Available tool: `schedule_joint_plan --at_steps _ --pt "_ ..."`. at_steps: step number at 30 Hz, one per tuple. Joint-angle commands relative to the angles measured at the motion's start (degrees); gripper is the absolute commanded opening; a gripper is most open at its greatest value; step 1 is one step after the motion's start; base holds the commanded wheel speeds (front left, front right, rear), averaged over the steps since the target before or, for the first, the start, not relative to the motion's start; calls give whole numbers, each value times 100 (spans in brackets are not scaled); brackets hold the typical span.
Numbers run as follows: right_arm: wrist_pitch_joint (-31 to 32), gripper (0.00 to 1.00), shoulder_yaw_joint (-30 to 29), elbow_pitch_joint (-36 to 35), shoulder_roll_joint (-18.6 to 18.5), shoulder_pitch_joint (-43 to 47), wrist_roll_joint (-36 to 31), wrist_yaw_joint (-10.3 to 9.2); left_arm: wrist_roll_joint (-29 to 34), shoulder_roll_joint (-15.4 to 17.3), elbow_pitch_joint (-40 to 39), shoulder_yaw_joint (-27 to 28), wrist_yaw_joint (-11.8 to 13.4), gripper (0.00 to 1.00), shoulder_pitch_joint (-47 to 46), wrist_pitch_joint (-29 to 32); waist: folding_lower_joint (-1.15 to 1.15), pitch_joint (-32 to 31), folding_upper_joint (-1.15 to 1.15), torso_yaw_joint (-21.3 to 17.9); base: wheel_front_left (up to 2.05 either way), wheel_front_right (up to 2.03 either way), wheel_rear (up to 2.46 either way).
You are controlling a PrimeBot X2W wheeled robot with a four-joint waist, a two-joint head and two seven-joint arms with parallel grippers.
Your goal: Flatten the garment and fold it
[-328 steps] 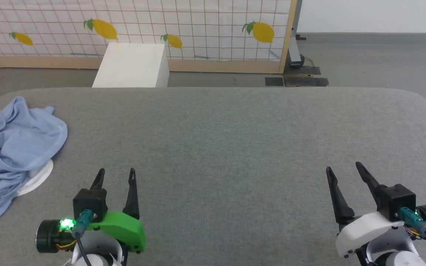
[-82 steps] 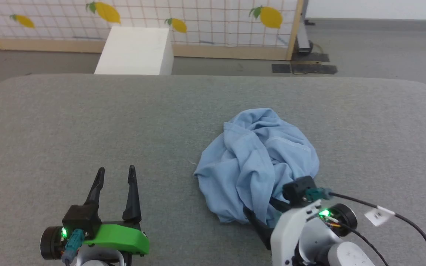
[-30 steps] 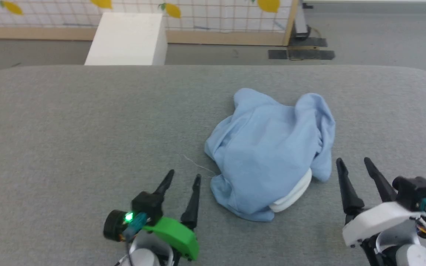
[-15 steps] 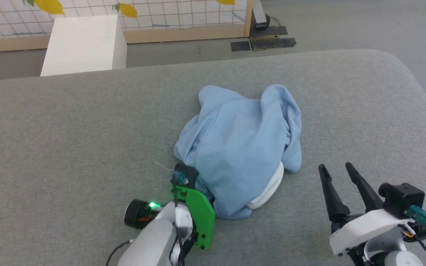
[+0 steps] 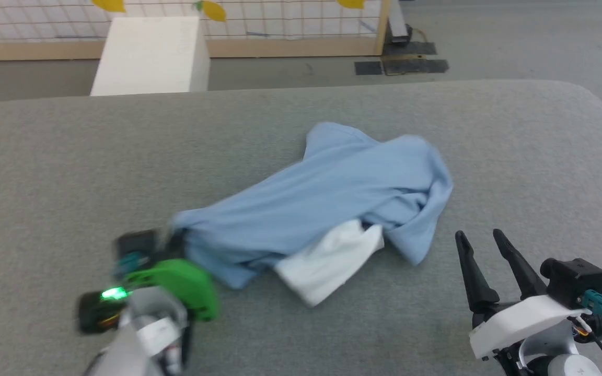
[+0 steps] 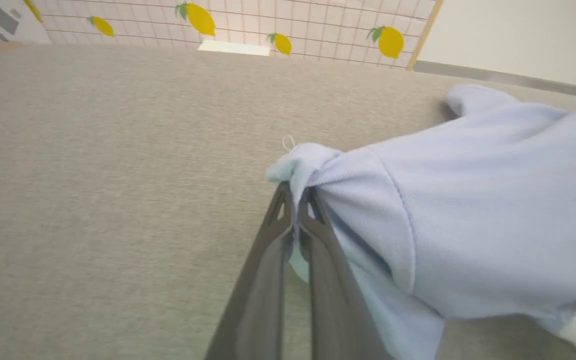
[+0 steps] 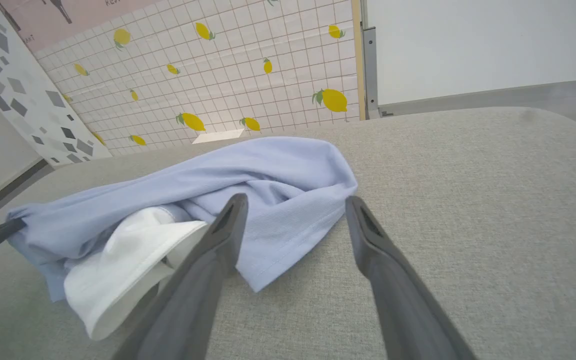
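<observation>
We record the light blue shirt (image 5: 332, 188) lying rumpled near the middle of the grey padded surface (image 5: 45, 156), drawn into a long shape running from far right to near left. The left gripper (image 6: 296, 197) has its fingers pressed together on a bunched corner at the shirt's left end, with cloth wrapped over the tips; in the head view this gripper is blurred. A white fabric piece (image 5: 327, 263) sticks out from under the shirt's near edge. The right gripper (image 5: 477, 233) has its fingers spread with nothing between them, near the shirt's right flap but apart from it. Beyond the surface we see a white box (image 5: 149, 55) and a lemon-patterned grid panel (image 7: 228, 70).
</observation>
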Motion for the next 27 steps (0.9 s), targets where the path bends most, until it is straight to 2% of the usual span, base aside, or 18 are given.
schedule_joint_plan --at_steps 1,8,10,11,15,19,23,27 --pt "-40 100 -8 -19 6 50 20 -8 38 165 -119 175 168 0 208 -109 0 -82 34 179 0 0 0" --pt "20 100 -40 -13 6 100 3 -8 -7 667 -593 876 869 0 1013 -24 0 -120 34 424 0 0 0" --pt "49 100 -35 -9 6 108 -5 -8 -35 678 -709 939 957 84 1175 1 0 -119 34 474 0 0 0" --pt "68 100 -29 -6 6 111 -10 -8 -85 650 -769 954 959 100 1249 7 0 -117 34 494 0 0 0" --pt "115 100 -4 -8 6 100 -12 -8 14 587 -956 876 956 100 1364 -347 0 -100 34 533 0 0 0" --pt "127 100 15 -17 6 105 -10 -8 249 497 -1203 513 662 100 1377 -1018 0 -119 34 529 0 0 0" --pt "142 100 23 -17 6 105 -22 -8 649 520 -1360 -228 135 100 1150 -1154 0 -149 34 504 0 0 0" --pt "161 100 32 -27 6 117 -30 -8 1176 649 -1247 -1171 -558 100 590 -613 0 -166 34 444 0 0 0"
